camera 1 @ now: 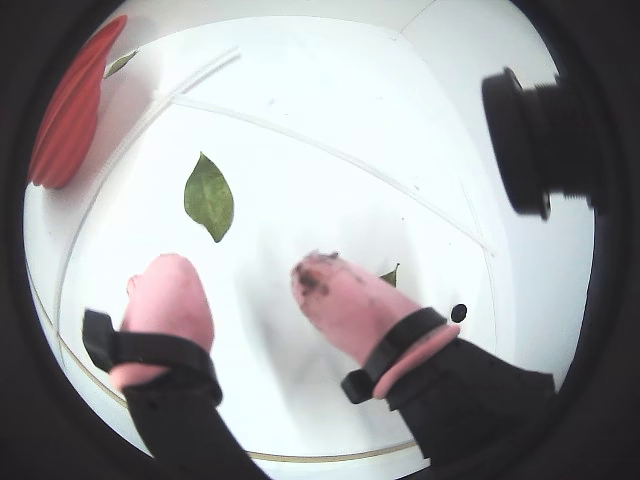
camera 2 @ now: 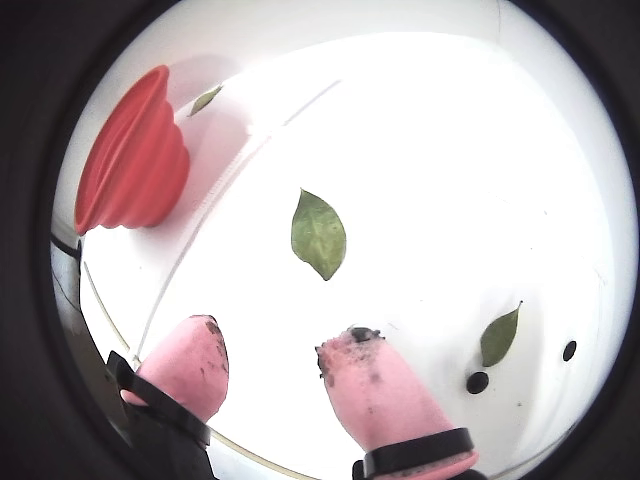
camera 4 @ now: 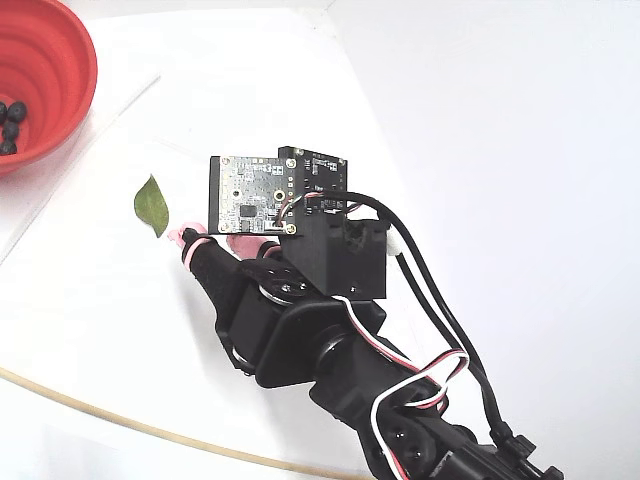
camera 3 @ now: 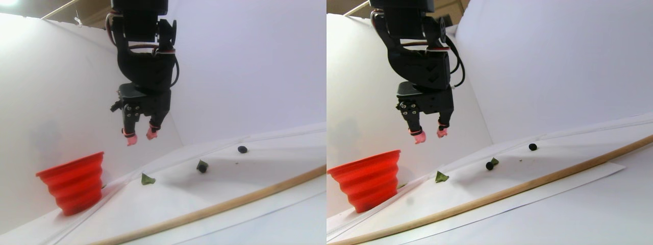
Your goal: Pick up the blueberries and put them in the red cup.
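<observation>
One red cup [camera 4: 40, 75] stands at the far left edge of the white surface [camera 4: 300, 100], and in the fixed view four blueberries [camera 4: 10, 120] lie inside it against its left wall. Two more blueberries remain loose on the surface: in a wrist view one [camera 2: 477, 382] lies just beside the small leaf [camera 2: 498, 337], touching or nearly touching its lower tip, and the other [camera 2: 569, 350] lies a little farther right, apart from it. Three green leaves show in that view: the small one, a large leaf [camera 2: 318, 233] near the middle, and a third leaf [camera 2: 204, 99] just behind the cup. The hand [camera 2: 270, 365] hangs above the surface with its two pink fingertips [camera 2: 375, 385] spread apart and nothing between them; dark smudges mark the tips. The stereo pair view shows the hand [camera 3: 140, 136] raised well clear of the surface, higher than the cup's rim and between the cup [camera 3: 74, 182] and the loose berries [camera 3: 242, 149]. Both loose berries lie to the right of the hand in the wrist views, the cup well off to the upper left. A thin wooden strip [camera 3: 245, 196] runs along the near edge of the surface.
</observation>
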